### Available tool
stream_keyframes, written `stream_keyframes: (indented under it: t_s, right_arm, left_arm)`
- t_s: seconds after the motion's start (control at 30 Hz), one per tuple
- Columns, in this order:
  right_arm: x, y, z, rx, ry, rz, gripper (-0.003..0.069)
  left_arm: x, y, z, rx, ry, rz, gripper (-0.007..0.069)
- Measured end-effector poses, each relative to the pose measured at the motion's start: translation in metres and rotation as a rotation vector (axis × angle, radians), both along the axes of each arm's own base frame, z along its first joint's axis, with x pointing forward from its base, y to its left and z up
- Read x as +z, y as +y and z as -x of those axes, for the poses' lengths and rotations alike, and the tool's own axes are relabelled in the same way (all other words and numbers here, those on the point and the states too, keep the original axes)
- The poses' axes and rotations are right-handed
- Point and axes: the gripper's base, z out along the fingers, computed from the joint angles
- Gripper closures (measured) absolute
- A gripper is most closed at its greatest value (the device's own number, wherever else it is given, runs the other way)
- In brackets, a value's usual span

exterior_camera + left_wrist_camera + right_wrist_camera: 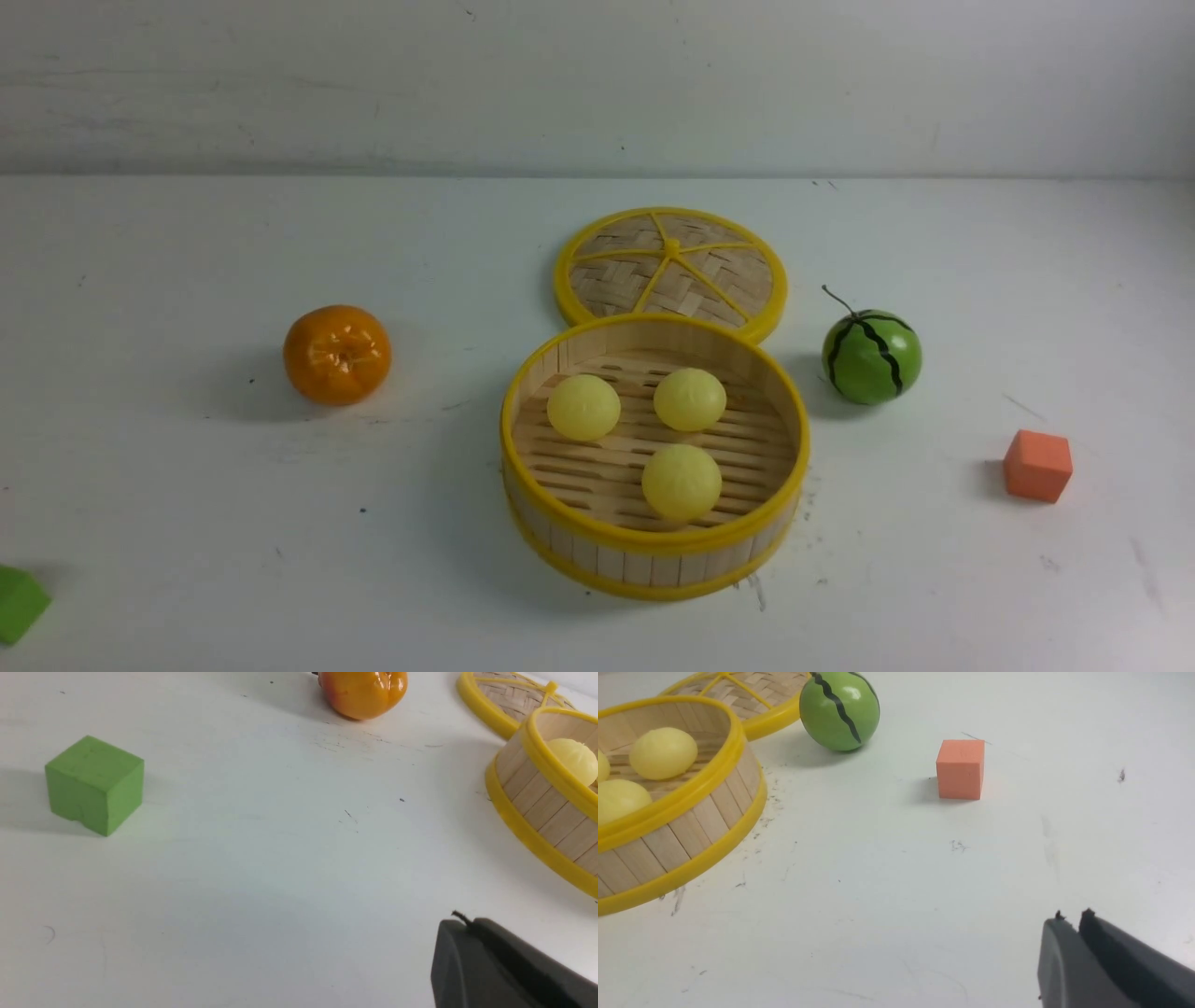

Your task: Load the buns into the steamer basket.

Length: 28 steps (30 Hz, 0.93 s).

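Three pale yellow buns lie on the slatted floor of the steamer basket at the table's middle: one at the back left, one at the back right, one at the front. Neither gripper shows in the front view. In the left wrist view my left gripper is shut with nothing in it, over bare table, well away from the basket and the bun showing over its rim. My right gripper has its fingers almost together, holding nothing, far from the basket.
An orange sits left of the basket and a green striped watermelon ball right of it. The woven lid lies flat behind the basket. An orange cube is at the right, a green cube at the front left edge.
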Motion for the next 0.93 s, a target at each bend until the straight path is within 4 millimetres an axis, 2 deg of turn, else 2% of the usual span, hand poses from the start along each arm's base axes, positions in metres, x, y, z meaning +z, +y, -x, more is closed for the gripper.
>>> stream_keyframes:
  t_s: [0.93]
  right_arm:
    - [0.0, 0.0, 0.0, 0.0, 0.0, 0.0, 0.0574]
  left_arm:
    - [0.0, 0.0, 0.0, 0.0, 0.0, 0.0, 0.0638]
